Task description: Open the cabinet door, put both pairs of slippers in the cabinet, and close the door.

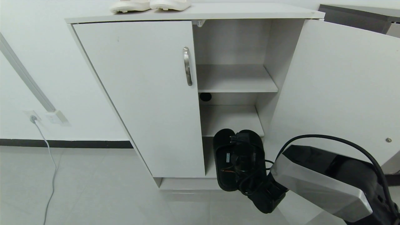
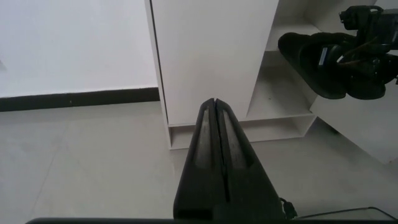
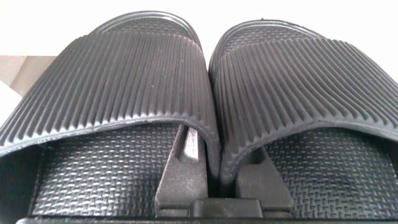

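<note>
Right fingers tight on black slippers, one under each strap, inner sides between them.

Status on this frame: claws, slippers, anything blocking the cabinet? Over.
Right claw shut on black slippers, low before the open cabinet. Left claw shut, empty, over floor. White slippers on cabinet top. Right door open, nothing blocking.

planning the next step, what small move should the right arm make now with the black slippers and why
Probably ease the right tool forward into the middle compartment: it is shut on the black slippers just in front of the cabinet, the right door stands open, and the shelf inside looks bare.
</note>
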Controlling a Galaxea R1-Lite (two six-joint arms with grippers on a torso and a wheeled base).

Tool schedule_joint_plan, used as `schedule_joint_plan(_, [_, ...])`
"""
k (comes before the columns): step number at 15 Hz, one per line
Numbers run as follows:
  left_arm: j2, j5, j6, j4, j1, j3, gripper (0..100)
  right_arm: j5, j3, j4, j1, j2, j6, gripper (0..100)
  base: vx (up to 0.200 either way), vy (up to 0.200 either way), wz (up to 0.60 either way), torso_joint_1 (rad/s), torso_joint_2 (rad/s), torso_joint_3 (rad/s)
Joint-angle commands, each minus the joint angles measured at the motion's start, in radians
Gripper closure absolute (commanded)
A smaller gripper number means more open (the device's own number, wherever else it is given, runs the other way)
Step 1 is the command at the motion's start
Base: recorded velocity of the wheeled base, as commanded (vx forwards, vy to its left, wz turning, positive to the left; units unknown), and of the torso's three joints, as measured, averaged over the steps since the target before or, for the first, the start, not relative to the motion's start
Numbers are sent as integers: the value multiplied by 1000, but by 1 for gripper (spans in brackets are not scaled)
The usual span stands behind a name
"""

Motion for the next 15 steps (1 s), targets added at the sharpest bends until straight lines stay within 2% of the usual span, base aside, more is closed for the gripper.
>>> schedule_joint_plan(1, [1,0,-1,0,0,0,100,1,-1,0,0,-7,0,100,200,0,0,-7,2,2])
schedule_joint_plan(9, [1,2,-1,0,0,0,100,4,-2,3,8,-7,-9,100,200,0,0,3,2,1])
schedule_joint_plan(13, [1,2,-2,0,0,0,100,11,-11,14,6,-1,-17,100,0,0,0,0,0,0])
schedule_joint_plan(15, [1,2,-2,0,0,0,100,30,-50,75,0,-1,-15,100,0,0,0,0,0,0])
